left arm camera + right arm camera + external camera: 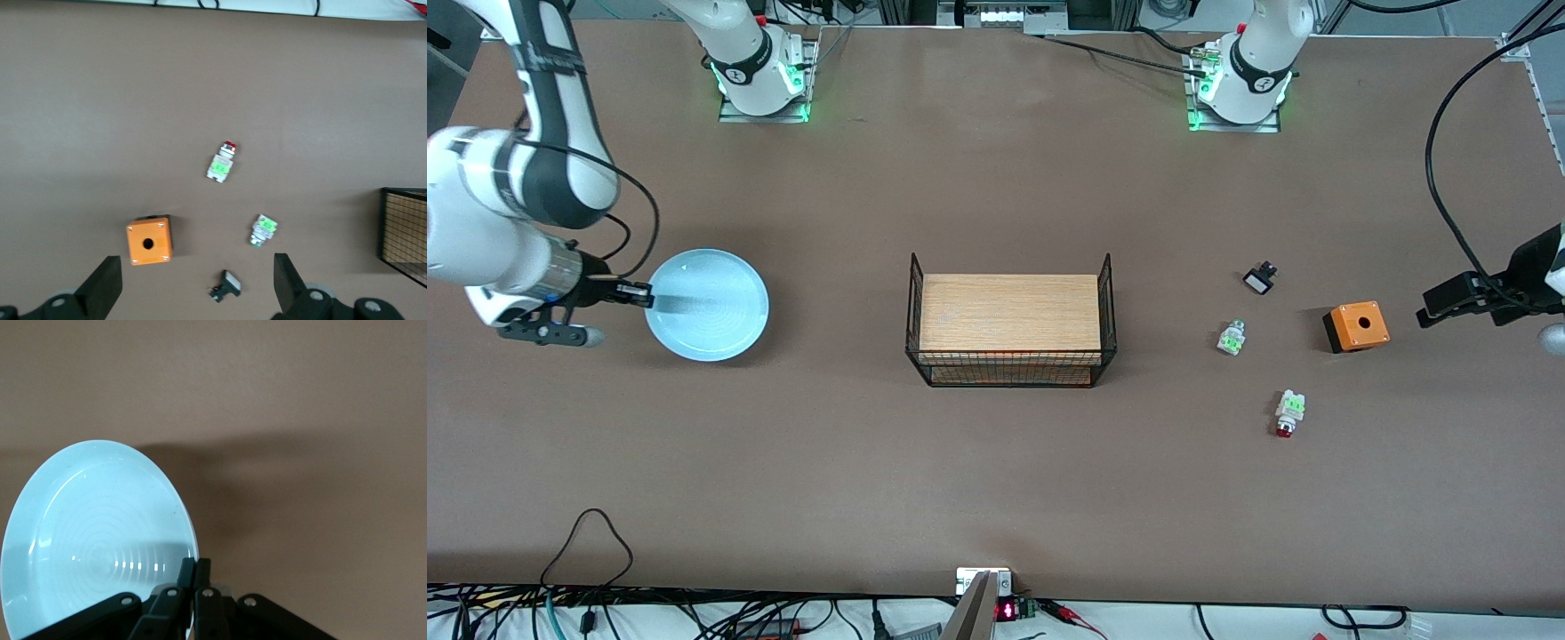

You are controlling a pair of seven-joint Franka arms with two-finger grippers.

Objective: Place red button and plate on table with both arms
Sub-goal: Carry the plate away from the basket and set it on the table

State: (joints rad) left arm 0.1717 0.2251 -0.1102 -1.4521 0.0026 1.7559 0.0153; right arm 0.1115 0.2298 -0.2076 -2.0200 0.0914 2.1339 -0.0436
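Nearest your front camera of the loose parts: red button [1286, 415], lying on its side on the table [996, 462], cap pointing toward the camera. Landmark for these notes: wire rack [1011, 322] with the wooden board, mid-table.

Toward the left arm's end from the rack: red button, a capless green-white part [1232, 338], a small black part [1260, 279], an orange box [1357, 325]; all apart from one another.

Left pincer [1463, 300]: fingers spread wide, empty, up over the table near the orange box.

Toward the right arm's end from the rack: pale-blue plate [708, 304]. Right pincer [637, 294] pressed together on the plate's rim.

Step in hand, as you'd judge it: plate gripped, button ungrasped. Next move calls for carrying the plate to its spot while the left pincer descends over the button and lines its fingers across the body.

Left wrist view gives you the four small parts from above, and the rack's corner [405, 230]. Right wrist view alone shows the fingers [203, 570] pinching the rim with a shadow under the plate, so it seems tilted or lifted.
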